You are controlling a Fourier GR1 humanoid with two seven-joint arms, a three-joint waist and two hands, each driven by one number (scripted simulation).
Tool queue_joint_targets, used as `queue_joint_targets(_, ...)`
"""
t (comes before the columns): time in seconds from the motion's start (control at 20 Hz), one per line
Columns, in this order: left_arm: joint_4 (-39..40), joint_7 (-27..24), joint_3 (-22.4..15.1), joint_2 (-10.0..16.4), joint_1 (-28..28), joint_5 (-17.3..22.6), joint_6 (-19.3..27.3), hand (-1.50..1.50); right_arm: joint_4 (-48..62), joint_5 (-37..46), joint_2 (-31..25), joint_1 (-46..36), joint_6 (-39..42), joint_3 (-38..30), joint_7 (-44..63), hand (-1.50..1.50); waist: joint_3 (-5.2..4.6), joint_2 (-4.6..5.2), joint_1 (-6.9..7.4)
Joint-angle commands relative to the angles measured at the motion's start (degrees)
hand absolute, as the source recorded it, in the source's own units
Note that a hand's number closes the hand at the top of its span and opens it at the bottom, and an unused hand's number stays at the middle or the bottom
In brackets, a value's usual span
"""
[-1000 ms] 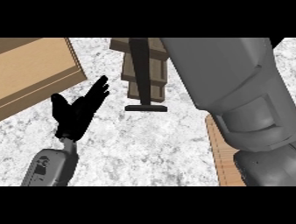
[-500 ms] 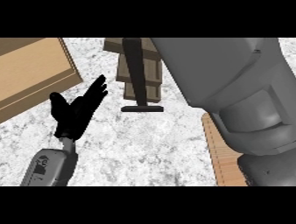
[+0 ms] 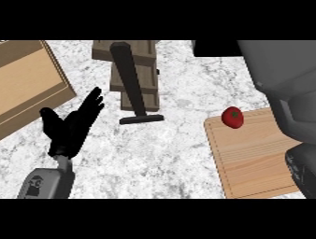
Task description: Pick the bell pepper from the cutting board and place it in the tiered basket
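The worktop [image 3: 181, 154] is pale grey-and-white speckled stone, and it fills the view almost from edge to edge, so little of the room beyond it shows. Against its right edge lies a light wooden cutting board [image 3: 254, 163], its long sides running from the near edge towards the far one. The red bell pepper [image 3: 233, 116], with a small green stem, rests on the board's far left corner, just inside the rim. Near the middle of the worktop's far edge stands the tiered basket [image 3: 146, 70]: brown slatted wooden tiers on a black post whose flat foot sits on the stone. It is well apart from the cutting board. A large tan wooden box [image 3: 16, 86] with a darker rim takes up the far left corner. The left hand [image 3: 69, 128] is over the left part of the worktop, between the box and the basket's foot, fingers straight and released, grasping nothing. The grey right forearm [image 3: 285, 79] covers the far right corner. The right hand is not clearly in view, and I cannot tell whether it is released or clenched.
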Motion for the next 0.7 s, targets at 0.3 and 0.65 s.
queue_joint_targets(0.3, -0.8, -1.3, 3.4, 2.9, 3.9, 1.8, -1.4, 0.0, -20.8, -10.2, -10.3, 8.4, 27.9, -0.5, 4.3, -1.5, 0.24, -1.75, -4.31)
queue_joint_targets(0.65, -1.8, -1.4, 1.9, 0.8, 5.3, -0.1, 1.1, 0.0, -38.4, -19.8, -20.1, 18.0, 43.8, -5.3, 10.7, -1.5, 0.28, -1.48, -5.05)
